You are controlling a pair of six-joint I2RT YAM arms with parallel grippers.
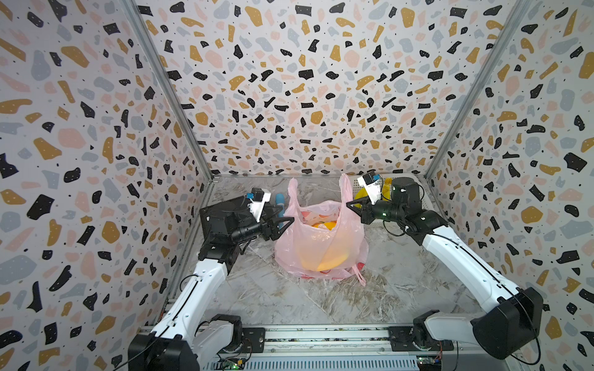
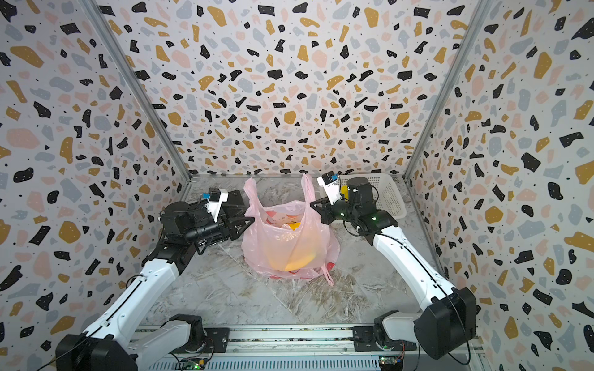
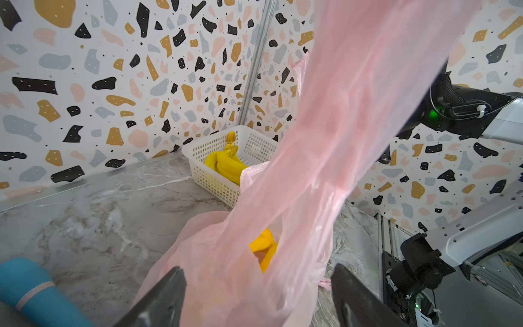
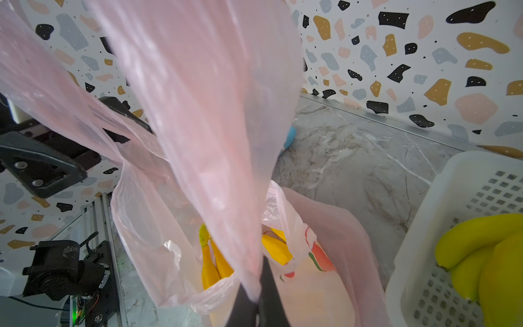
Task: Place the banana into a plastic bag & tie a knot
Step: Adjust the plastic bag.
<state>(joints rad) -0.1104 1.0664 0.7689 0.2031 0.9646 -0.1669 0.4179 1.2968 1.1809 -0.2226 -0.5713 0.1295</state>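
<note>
My right gripper (image 4: 256, 283) is pinched tight on one handle (image 4: 203, 113) of the pink plastic bag (image 1: 321, 244), with the film gathered between its two fingers and fanning out from them. My left gripper (image 3: 254, 283) stands with its jaws well apart. The bag's other handle (image 1: 292, 192) runs between them, and I cannot tell whether either finger touches the film. Below both, the bag sits on the marble table (image 1: 321, 308) with its mouth open. The banana (image 4: 210, 266) lies inside, its yellow showing through the film in both top views. Behind my right arm a white basket (image 3: 218, 184) holds more bananas (image 3: 223, 167), and a blue cylinder (image 3: 28, 286) lies on the table beside my left gripper.
</note>
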